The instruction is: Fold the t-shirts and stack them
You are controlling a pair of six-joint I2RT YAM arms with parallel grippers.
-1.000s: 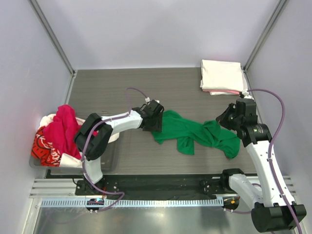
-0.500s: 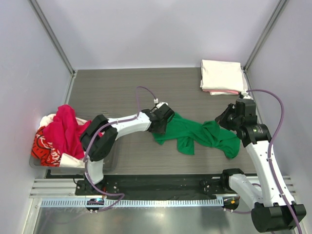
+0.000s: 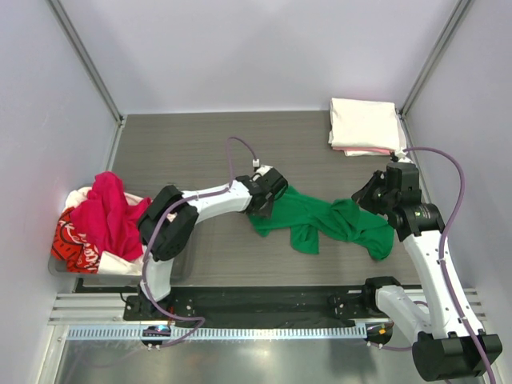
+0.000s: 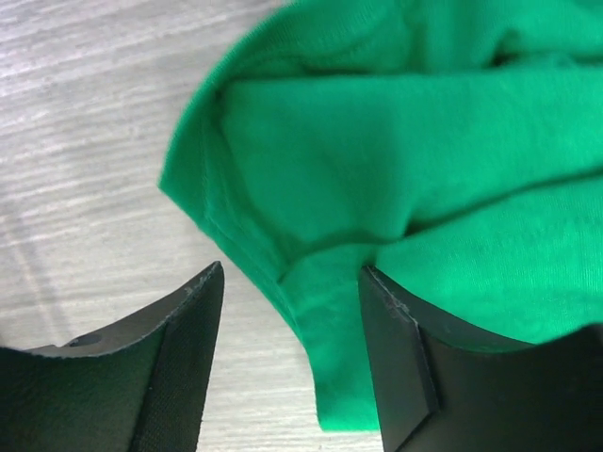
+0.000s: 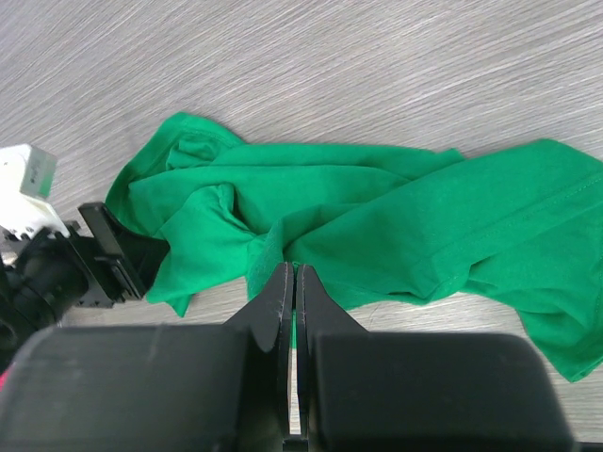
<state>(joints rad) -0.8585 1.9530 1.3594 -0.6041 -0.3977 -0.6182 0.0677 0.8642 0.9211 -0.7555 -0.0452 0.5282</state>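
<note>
Green t-shirt unmoved, left gripper closer

The left arm and the right arm are wearing white link shells broken up by bulky black joint housings. A lilac cable is curving off the left one beside a small white connector block, and a matching cable is trailing along the right. The left gripper is showing two matt black, wedge-shaped fingers with finely textured inner faces. The right gripper is showing slim black blades on blocky black bodies.
</note>
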